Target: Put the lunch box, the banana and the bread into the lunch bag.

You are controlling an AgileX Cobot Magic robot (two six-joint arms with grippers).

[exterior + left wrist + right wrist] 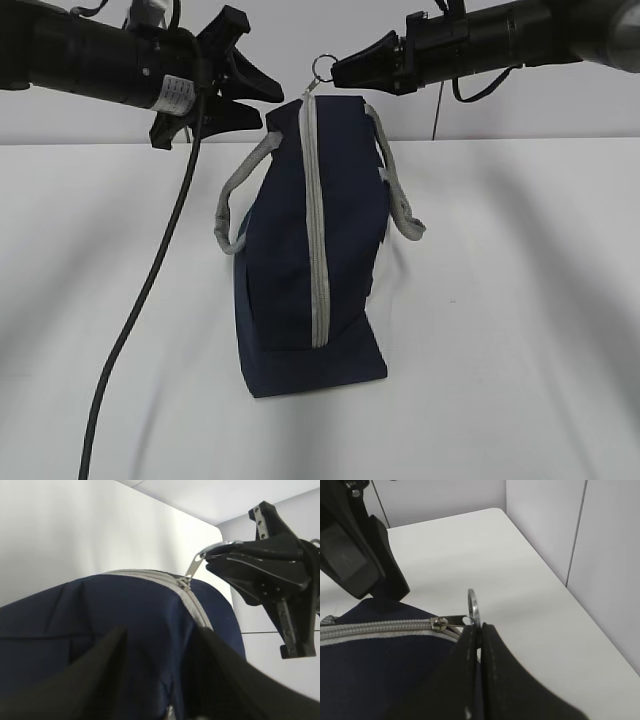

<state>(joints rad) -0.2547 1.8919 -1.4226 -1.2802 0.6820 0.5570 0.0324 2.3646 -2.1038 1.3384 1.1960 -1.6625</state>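
The navy lunch bag [290, 260] stands on end on the white table, its grey zipper [318, 230] closed up to the top. My right gripper [338, 72] is shut on the metal ring pull [473, 605] at the bag's upper end. From the other side, my left gripper [268, 103] reaches the bag's top corner. Its jaws stand apart, with the blue fabric [100, 610] at the fingertips [100, 670]. I cannot tell whether they press on it. The lunch box, the banana and the bread are out of view.
Grey strap handles [240, 190] hang off both sides of the bag. A black cable [150, 280] drops from the left arm to the table's front. The table edge [570, 595] runs close to a white wall at the back.
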